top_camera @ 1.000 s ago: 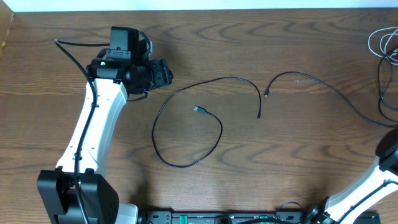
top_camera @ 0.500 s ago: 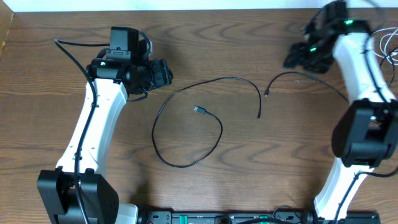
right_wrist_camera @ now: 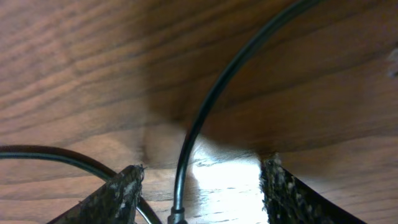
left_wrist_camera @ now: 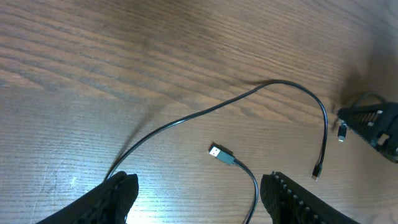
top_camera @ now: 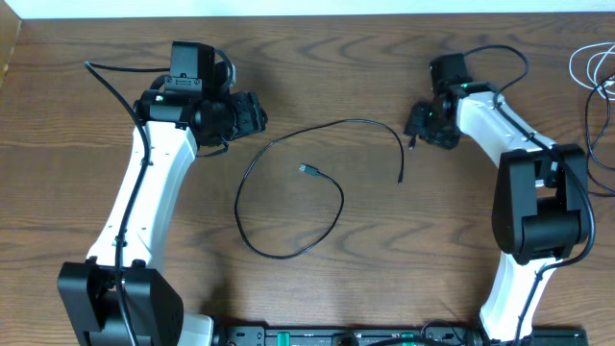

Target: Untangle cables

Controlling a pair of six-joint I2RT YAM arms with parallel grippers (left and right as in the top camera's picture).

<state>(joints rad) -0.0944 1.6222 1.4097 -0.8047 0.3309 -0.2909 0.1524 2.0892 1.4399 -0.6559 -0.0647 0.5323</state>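
A black cable (top_camera: pixel 288 140) lies in an open loop mid-table, its silver plug (top_camera: pixel 306 169) inside the loop and its other end (top_camera: pixel 401 178) to the right. It also shows in the left wrist view (left_wrist_camera: pixel 292 87). My left gripper (top_camera: pixel 252 112) is open and empty above the loop's far left; its jaws (left_wrist_camera: pixel 202 205) straddle bare wood. My right gripper (top_camera: pixel 420 123) is low over the plug end (top_camera: pixel 411 144) of a second black cable. Its jaws (right_wrist_camera: pixel 199 193) are open with that cable (right_wrist_camera: pixel 208 106) between them. A white cable (top_camera: pixel 584 65) lies at the far right.
The second black cable's length is mostly hidden under my right arm (top_camera: pixel 500 120). More black cord (top_camera: pixel 588 144) runs along the right edge near the white one. The table's far edge meets a white strip (top_camera: pixel 307 8).
My right arm has swung in from the right edge, across the far side, and come down over the second cable's plug end. My left arm and the looped cable have not moved.
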